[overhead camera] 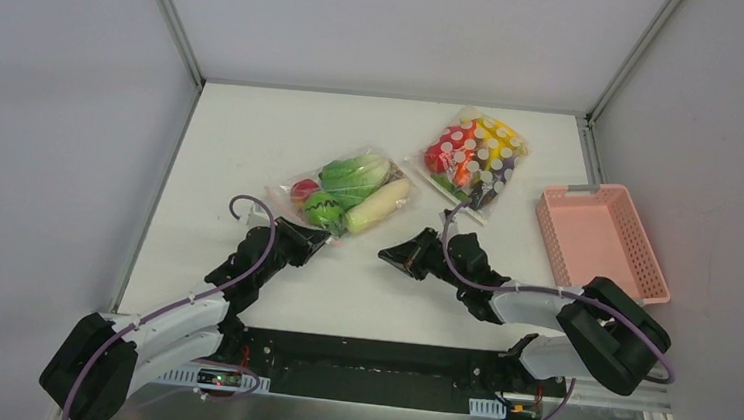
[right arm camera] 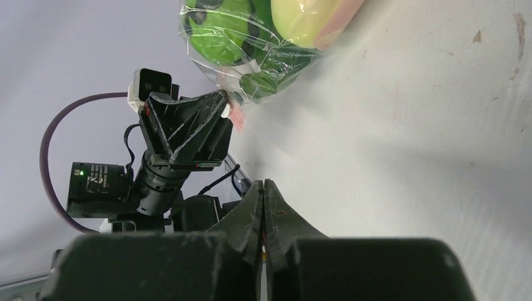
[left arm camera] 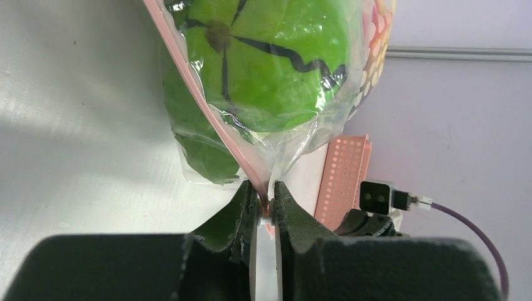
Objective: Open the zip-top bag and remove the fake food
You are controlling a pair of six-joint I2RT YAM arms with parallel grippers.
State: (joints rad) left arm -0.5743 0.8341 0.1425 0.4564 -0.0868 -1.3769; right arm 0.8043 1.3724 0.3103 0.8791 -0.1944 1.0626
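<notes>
1. Dark fingers of the left gripper (left arm camera: 265,202) fill the bottom of the left wrist view. They are clenched on the pink-red zip strip (left arm camera: 210,113) at one corner of the zip-top bag (left arm camera: 313,135).
2. From that pinch the strip runs up and to the left along the bag's edge, and clear plastic bulges to its right.
3. Pressed against the plastic just above the jaws is a green round fruit (left arm camera: 270,63) with black lines. Radish leaves lie under it.
4. In its own wrist view, the right gripper (right arm camera: 264,195) has its fingers squeezed together with nothing between them. It is over bare table (right arm camera: 408,157).
5. From above, the right gripper's tip is near the bag's near edge but apart from it, and it points toward the left gripper.
6. The bag lies at the middle of the table with all the fake food (overhead camera: 349,196) inside it. A white radish (overhead camera: 381,203) is on the right and a red apple (overhead camera: 302,191) on the left, with lettuce at the far side.
7. Farther back and to the right lies a white-dotted bag (overhead camera: 474,158) of red, orange, yellow and purple items.
8. A pink basket (overhead camera: 601,238) stands at the right edge of the table, well apart from both bags.
</notes>
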